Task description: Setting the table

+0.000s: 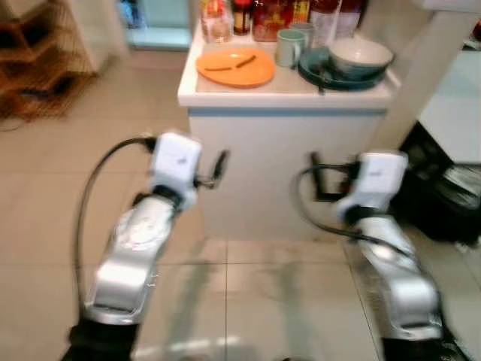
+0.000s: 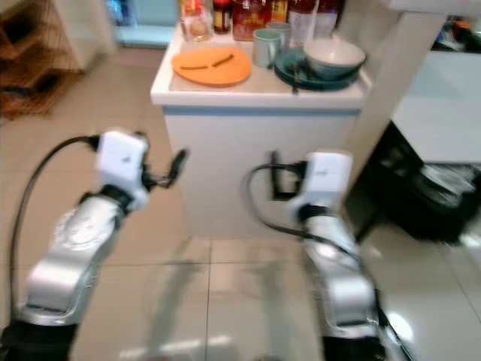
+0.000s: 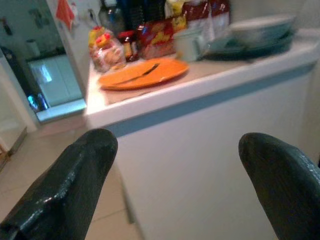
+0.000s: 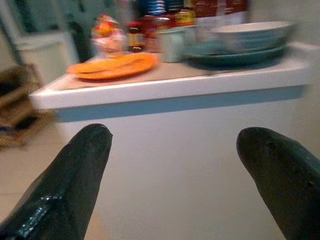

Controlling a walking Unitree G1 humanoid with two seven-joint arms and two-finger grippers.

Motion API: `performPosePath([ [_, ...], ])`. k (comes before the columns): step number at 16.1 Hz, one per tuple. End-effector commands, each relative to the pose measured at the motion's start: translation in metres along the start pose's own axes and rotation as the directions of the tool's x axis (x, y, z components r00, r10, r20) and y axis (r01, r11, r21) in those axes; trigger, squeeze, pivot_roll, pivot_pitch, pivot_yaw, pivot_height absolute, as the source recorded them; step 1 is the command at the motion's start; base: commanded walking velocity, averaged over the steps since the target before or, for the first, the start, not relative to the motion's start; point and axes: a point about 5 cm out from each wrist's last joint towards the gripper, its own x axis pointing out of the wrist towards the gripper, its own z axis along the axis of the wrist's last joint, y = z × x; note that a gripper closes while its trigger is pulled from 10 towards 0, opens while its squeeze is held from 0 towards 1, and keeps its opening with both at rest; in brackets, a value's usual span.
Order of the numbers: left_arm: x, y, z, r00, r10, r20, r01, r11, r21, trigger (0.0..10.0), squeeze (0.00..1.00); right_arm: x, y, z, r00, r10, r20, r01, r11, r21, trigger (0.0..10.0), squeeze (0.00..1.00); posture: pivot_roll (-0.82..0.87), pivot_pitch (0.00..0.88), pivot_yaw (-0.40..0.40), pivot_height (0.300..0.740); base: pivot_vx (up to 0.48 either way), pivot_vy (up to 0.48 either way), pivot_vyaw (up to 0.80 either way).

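Note:
A white counter (image 1: 285, 96) stands ahead of me. On it lie an orange plate (image 1: 235, 68) with two dark sticks across it, a pale green mug (image 1: 289, 47), and a light bowl (image 1: 361, 54) set on a dark teal plate (image 1: 319, 69). My left gripper (image 1: 218, 169) is raised in front of the counter's side, below the orange plate, and is open with nothing in it. Level with it, my right gripper (image 1: 319, 177) hangs below the teal plate, also open and empty. Both wrist views look at the counter edge between their fingers (image 3: 75, 180) (image 4: 75, 170).
Jars and bottles (image 1: 263, 15) crowd the back of the counter. A wicker shelf (image 1: 30, 60) stands at the far left and dark bags or bins (image 1: 443, 203) at the right beside a white post (image 1: 421, 83). Beige tile floor (image 1: 248, 301) lies between me and the counter.

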Motion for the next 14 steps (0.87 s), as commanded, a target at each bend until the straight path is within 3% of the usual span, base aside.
performPosePath([
  [1,0.002,-0.003,0.006,1.0,-0.006,0.022,0.006,1.0,-0.008,10.0,0.0,0.0,-0.008,0.005,1.0,-0.022,0.014,0.023,1.0,-0.017,10.0,0.0,0.04,0.007,-0.011,0.74,0.0,0.48,-0.77],
  [4,0.002,-0.003,0.011,0.998,0.012,0.056,-0.01,0.999,-0.049,10.0,0.0,0.001,-0.011,0.006,0.999,-0.033,0.017,0.034,0.999,-0.032,10.0,0.0,0.04,0.002,-0.015,0.74,0.0,0.32,-0.78],
  [10,0.004,0.003,0.019,0.994,0.036,0.102,-0.034,0.999,-0.024,10.0,0.0,0.009,-0.011,0.016,0.998,-0.009,0.063,0.015,0.996,-0.083,10.0,0.0,0.05,0.004,-0.022,0.74,0.0,0.0,0.0],
  [14,0.006,0.003,0.019,0.994,0.034,0.106,-0.032,0.999,-0.026,10.0,0.0,0.013,-0.011,0.019,0.997,0.01,0.076,-0.004,0.996,-0.086,10.0,0.0,0.05,0.0,-0.026,0.74,0.324,0.0,0.0],
])
